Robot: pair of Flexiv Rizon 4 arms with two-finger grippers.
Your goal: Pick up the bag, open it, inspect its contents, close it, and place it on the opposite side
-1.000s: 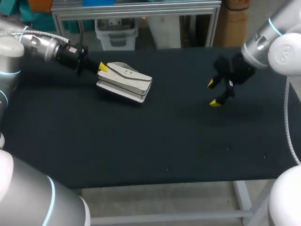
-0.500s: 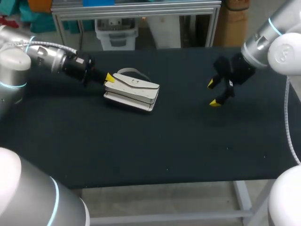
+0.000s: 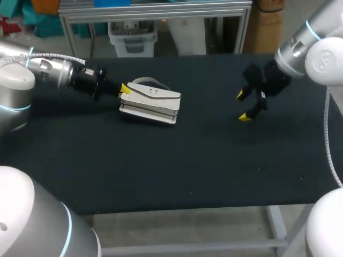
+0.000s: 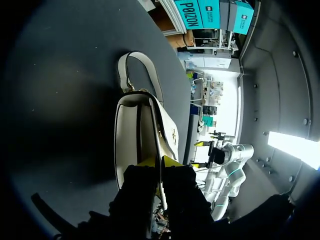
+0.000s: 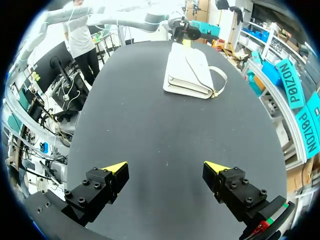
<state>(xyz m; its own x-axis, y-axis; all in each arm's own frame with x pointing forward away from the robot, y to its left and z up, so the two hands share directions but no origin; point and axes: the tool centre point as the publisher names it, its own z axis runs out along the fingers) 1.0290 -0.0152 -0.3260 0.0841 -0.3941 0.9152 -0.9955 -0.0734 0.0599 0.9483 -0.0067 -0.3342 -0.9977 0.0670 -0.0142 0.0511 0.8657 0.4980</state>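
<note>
The white bag [image 3: 150, 101] lies on the left half of the dark tabletop [image 3: 161, 176], flap [image 4: 167, 130] up and strap [image 4: 142, 62] curling off its far end. The left tool [image 3: 124, 89] is pinched narrow on the bag's near end. The wrist view shows one yellow tip on each side of the flap's edge. The right tool [image 3: 245, 105] hangs wide and holding nothing over the right half, well apart from the bag.

The step in hand looks like the pick-up, with opening, inspecting and closing all to come. Whether the held end is already off the cloth cannot be told.

The hold is thin and sits at one end, so the bag will likely droop and swing once it is raised. A slow, level lift with a firm pinch should stop it slipping. Carrying it toward the middle would put it within the right tool's reach. That tool, already spread, could then come in at the flap's free edge rather than the body. The loose strap could drag or catch, and is best kept clear of both tools.
</note>
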